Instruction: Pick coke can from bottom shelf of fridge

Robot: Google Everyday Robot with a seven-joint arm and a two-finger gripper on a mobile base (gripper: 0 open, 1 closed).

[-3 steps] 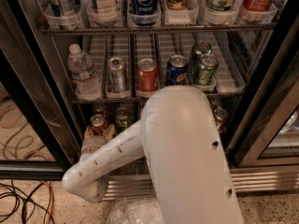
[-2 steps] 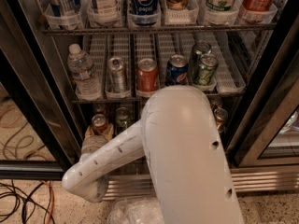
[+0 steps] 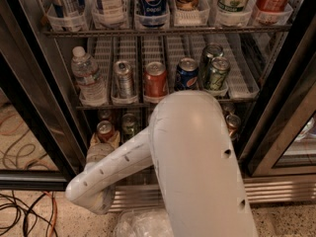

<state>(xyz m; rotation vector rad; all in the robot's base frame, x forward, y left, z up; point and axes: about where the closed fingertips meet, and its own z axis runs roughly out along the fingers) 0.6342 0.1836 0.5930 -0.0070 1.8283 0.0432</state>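
Note:
The fridge [image 3: 44,73] stands open in front of me with wire racks of drinks. On the bottom shelf [image 3: 140,120], at the left, a small red coke can [image 3: 105,130] with a silver top stands next to a green can [image 3: 129,124]. My white arm [image 3: 197,172] fills the foreground, bends at an elbow low on the left and reaches up to the shelf's front left. The gripper [image 3: 102,146] is right below and in front of the coke can, its fingers showing on both sides of the can. Much of the bottom shelf is hidden behind the arm.
The middle rack holds a water bottle [image 3: 88,77], a silver can [image 3: 123,78], an orange-red can [image 3: 156,79], a blue Pepsi can [image 3: 187,74] and green cans [image 3: 216,73]. A copper-brown can [image 3: 233,125] stands at the bottom right. Cables [image 3: 19,211] lie on the floor at the left, a clear plastic bag [image 3: 140,223] by the base.

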